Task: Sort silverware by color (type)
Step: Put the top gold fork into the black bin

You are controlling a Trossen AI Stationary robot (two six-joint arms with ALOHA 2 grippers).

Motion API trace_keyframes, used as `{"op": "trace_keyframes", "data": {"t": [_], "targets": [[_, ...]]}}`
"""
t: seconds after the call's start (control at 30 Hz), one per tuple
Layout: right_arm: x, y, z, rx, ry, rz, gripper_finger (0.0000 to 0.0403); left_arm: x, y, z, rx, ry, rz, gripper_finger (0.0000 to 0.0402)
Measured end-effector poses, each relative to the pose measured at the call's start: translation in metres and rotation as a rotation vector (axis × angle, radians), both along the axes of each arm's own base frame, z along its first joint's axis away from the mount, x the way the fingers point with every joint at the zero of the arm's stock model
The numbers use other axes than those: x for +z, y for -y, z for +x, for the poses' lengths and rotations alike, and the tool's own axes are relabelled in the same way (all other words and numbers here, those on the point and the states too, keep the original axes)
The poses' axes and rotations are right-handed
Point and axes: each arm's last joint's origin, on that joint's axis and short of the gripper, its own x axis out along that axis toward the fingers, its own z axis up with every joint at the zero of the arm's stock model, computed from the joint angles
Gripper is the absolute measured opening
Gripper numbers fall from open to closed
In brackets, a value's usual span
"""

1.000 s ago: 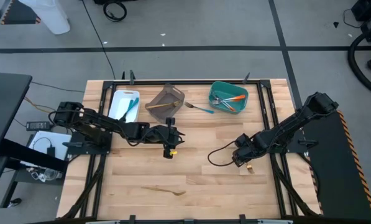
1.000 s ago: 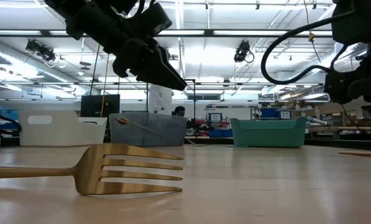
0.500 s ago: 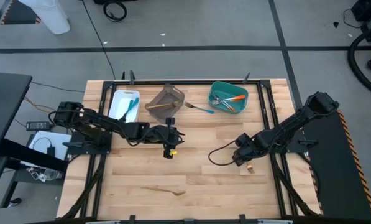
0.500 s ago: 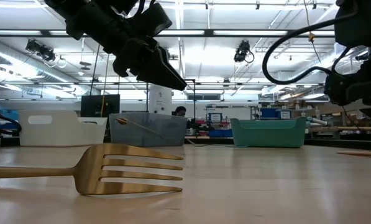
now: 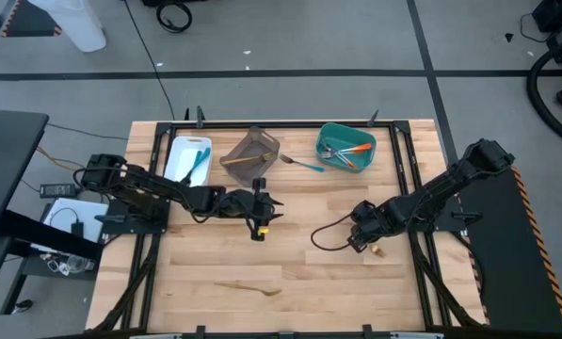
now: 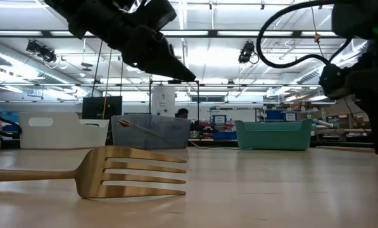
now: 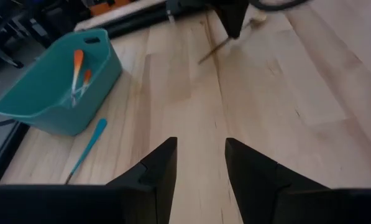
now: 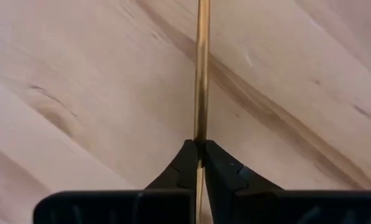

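Gripping a slim gold metal utensil (image 8: pixel 202 74), the right hand (image 8: pixel 199 163) has its fingers clenched on the utensil's shaft, low over the worktop (image 5: pixel 299 273) on its right side; in the high view that hand (image 5: pixel 361 241) sits w/ the utensil's end (image 5: pixel 377 250) poking out just beside it; left hand (image 7: pixel 197 163) hovers near worktop centre, fingers apart & holding nothing; high view shows it (image 5: pixel 259 212) just in front of the grey-brown bin (image 5: pixel 252 149); a gold fork (image 5: pixel 248 288) lies alone near the front edge, close to the low cam (image 6: pixel 122 172); teal bin (image 5: pixel 345 146) at back right holds orange-handled forks (image 5: pixel 354 149); a blue-handled fork (image 5: pixel 301 164) lies on the worktop between teal & grey-brown bins; white bin (image 5: pixel 187 157) at back left holds blue-handled pieces (image 5: pixel 199 164); grey-brown bin holds a gold utensil (image 5: pixel 240 159).
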Motion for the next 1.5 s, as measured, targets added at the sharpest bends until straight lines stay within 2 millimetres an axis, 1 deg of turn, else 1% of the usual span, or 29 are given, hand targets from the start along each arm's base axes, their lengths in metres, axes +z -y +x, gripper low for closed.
{"op": "trace_keyframes", "data": {"t": [0.27,0.43,0.53,0.73,1.0,1.23,1.33,1.43,1.5], "targets": [[0.004,0.007,0.010,0.071,0.047,0.000,0.0020,0.000,0.006,0.000,-0.033,0.001,0.006,0.0144],[0.006,0.012,0.023,0.121,0.148,0.017,0.0021,-0.003,0.014,-0.003,-0.110,-0.049,0.109,0.0144],[0.009,0.016,0.031,0.147,0.214,0.034,0.0021,-0.005,0.020,-0.003,-0.144,-0.061,0.141,0.0144],[0.012,0.025,0.043,0.183,0.311,0.078,0.0022,-0.006,0.029,-0.005,-0.181,-0.061,0.157,0.0144],[0.020,0.041,0.059,0.228,0.462,0.117,0.0022,-0.002,0.029,-0.001,-0.175,-0.002,0.154,0.0144],[0.024,0.054,0.065,0.173,0.525,0.137,0.0023,0.002,0.030,0.000,-0.229,0.027,0.268,0.0144],[0.025,0.059,0.067,0.151,0.547,0.146,0.0023,-0.002,0.030,0.004,-0.230,0.032,0.286,0.0144],[0.026,0.063,0.069,0.148,0.568,0.159,0.0023,-0.003,0.033,0.012,-0.218,0.045,0.301,0.0144],[0.027,0.064,0.070,0.148,0.581,0.169,0.0023,-0.005,0.035,0.018,-0.194,0.029,0.344,0.0144]]}}
